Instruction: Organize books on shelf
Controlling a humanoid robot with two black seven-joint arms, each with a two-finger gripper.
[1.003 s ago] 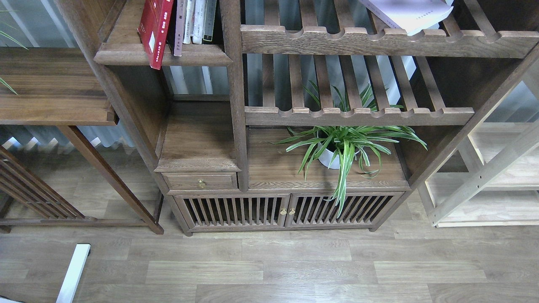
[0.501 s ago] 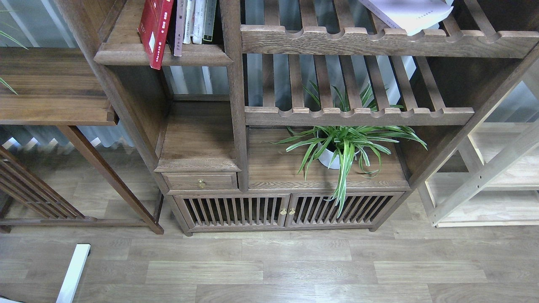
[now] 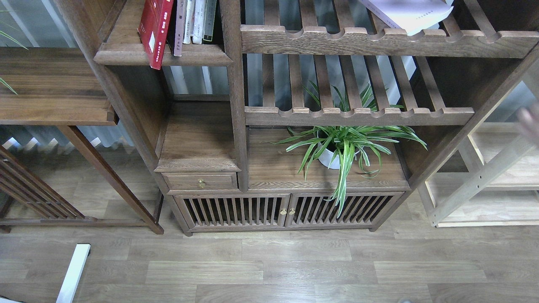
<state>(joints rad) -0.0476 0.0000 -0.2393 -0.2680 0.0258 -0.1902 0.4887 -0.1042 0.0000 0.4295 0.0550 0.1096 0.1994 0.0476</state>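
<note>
The bright red book (image 3: 154, 29) stands leaning at the left of the narrow dark-brown shelf (image 3: 202, 54) at the top left, its lower corner hanging over the moulded front edge. The thick white-lavender book (image 3: 406, 14) lies flat on the upper slatted shelf at the top right, partly cut off by the frame. I cannot make out the dark maroon book; only a dark gap shows beside the red one. Neither of my grippers is in view.
Several thin pale-spined books (image 3: 196, 21) stand right of the red book. A potted spider plant (image 3: 343, 145) sits on the lower board. A pale light-wood rack (image 3: 484, 185) stands at the right. A blurred pinkish shape (image 3: 528, 120) is at the right edge.
A blurred pinkish shape has come in at the right edge; the books and shelves have not moved.
</note>
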